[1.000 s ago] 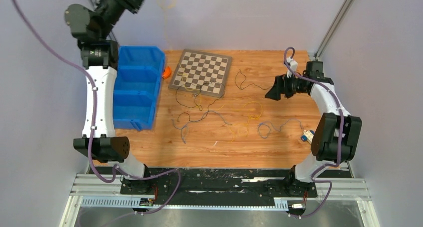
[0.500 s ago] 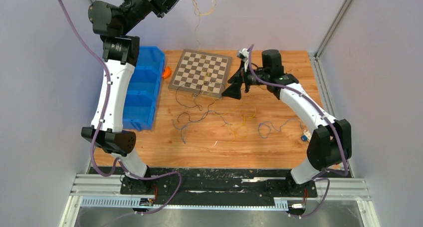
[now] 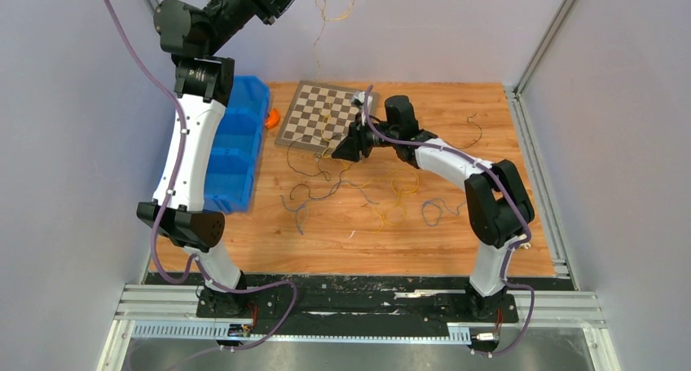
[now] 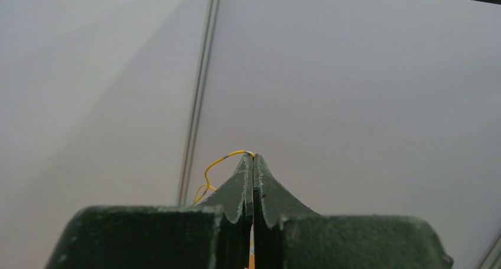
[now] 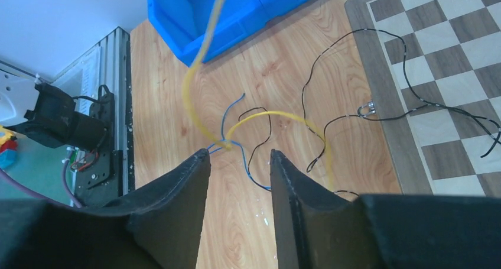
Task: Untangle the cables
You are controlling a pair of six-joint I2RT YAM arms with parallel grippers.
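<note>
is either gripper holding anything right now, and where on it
The left gripper is shut on a yellow cable, pinched near its upper end; the rest hangs down. The right gripper is open, holding nothing.

light: bright, even, soft | shadows: faint | blur: near yellow cable (image 5: 204, 44) out of focus in my right wrist view | left wrist view: hazy, low contrast

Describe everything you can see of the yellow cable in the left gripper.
The yellow cable is a very thin, flexible wire. The shut left gripper pinches it near one end, high above the wooden table. It hangs down in loose curls past the front of the open right gripper to the table.
</note>
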